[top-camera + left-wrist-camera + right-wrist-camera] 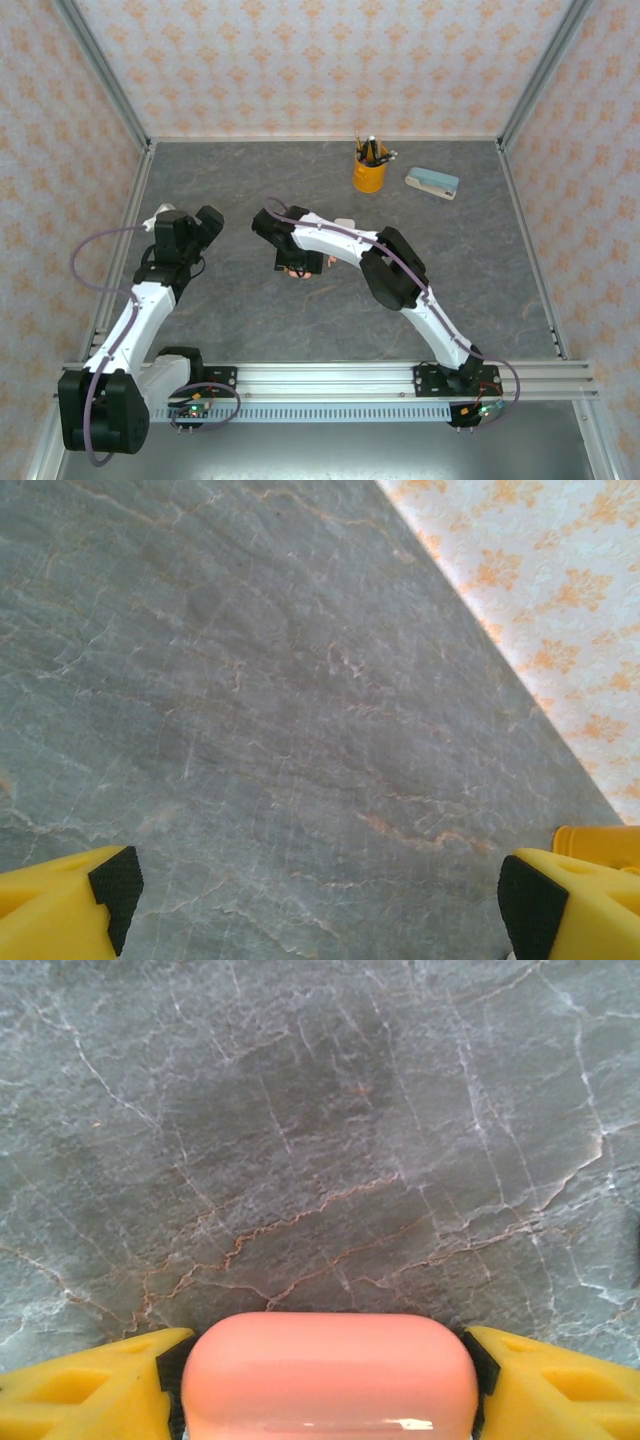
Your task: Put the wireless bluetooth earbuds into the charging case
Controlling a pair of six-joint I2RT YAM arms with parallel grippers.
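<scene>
A salmon-pink, pebble-shaped charging case [330,1375] sits between the yellow fingers of my right gripper [325,1370]. The black pads press on both of its ends, a little above the grey marble table [320,1140]. From above, the right gripper [299,262] hangs near the table's middle with a bit of pink case [297,275] showing under it. My left gripper [205,228] is at the left side. In its wrist view the left gripper [320,890] stands wide open over bare table, with nothing between its pads. One pink earbud shows just right of the right gripper in the top view.
A yellow cup with pens [369,172] and a pale cream-and-teal block [432,183] stand at the back right. Wallpapered walls [300,60] close in the table on three sides. A metal rail [330,378] runs along the near edge.
</scene>
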